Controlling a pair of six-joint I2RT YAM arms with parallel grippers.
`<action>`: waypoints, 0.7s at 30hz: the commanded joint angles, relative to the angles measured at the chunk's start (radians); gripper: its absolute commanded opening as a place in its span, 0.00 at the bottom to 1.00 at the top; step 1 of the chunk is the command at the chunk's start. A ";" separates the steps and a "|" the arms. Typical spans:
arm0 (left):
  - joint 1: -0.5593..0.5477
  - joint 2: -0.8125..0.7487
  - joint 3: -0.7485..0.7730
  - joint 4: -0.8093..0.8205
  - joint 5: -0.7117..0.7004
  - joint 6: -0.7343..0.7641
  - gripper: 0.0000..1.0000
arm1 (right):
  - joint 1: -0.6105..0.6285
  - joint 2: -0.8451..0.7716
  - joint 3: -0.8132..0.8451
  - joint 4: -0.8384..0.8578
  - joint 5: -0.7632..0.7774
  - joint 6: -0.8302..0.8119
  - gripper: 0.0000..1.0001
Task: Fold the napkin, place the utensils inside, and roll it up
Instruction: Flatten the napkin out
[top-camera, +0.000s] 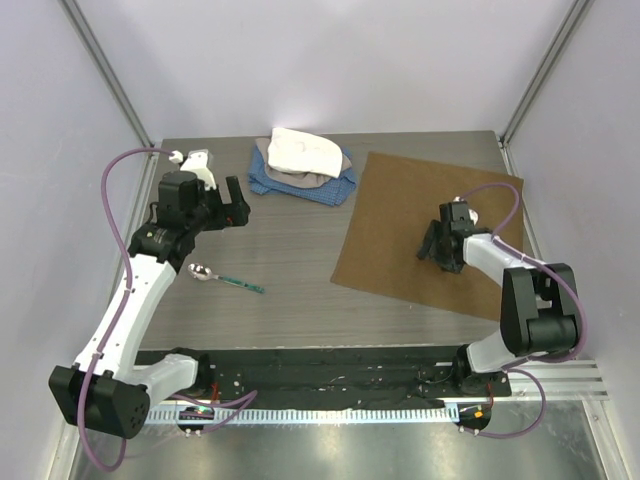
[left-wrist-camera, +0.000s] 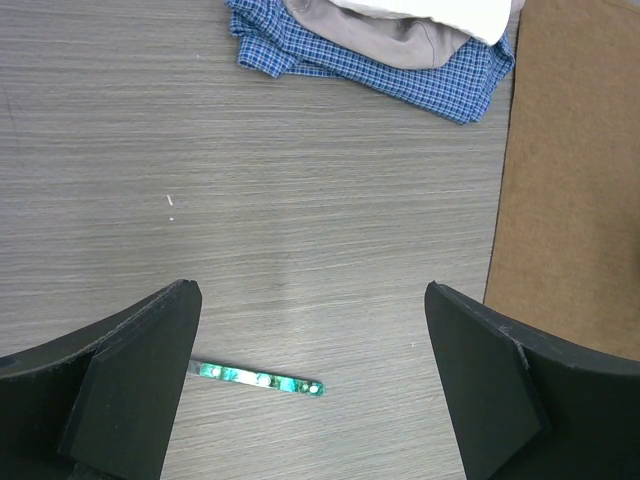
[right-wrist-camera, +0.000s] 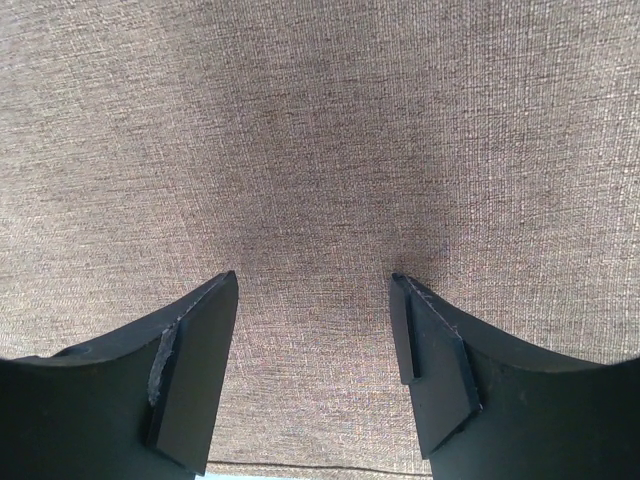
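A robotics lab booth: plain white walls (top-camera: 330, 60), metal corner posts (top-camera: 112, 75), grey wood-grain table (top-camera: 290, 250).

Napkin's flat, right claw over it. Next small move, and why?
Probably shift the right claw to an edge of the napkin and pinch there: it lies flat and unfolded, and the open claw hangs over its interior, with no fold to grab.

At the upper centre of the overhead view you see a blue-and-white checked cloth (top-camera: 335, 190) lying folded, a greyish-beige cloth (top-camera: 305, 179) on it and a white cloth (top-camera: 300, 150) on top. All three rest on the grey wood-grain table (top-camera: 290, 240).
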 joint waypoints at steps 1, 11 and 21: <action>0.000 -0.030 -0.004 0.040 0.009 -0.007 1.00 | -0.005 -0.040 -0.029 -0.122 0.021 0.018 0.69; 0.000 -0.036 -0.009 0.041 0.002 -0.012 1.00 | 0.291 -0.125 0.238 -0.243 0.133 -0.056 0.63; -0.001 -0.030 -0.009 0.033 -0.006 -0.006 1.00 | 0.711 0.168 0.439 -0.217 0.249 -0.051 0.54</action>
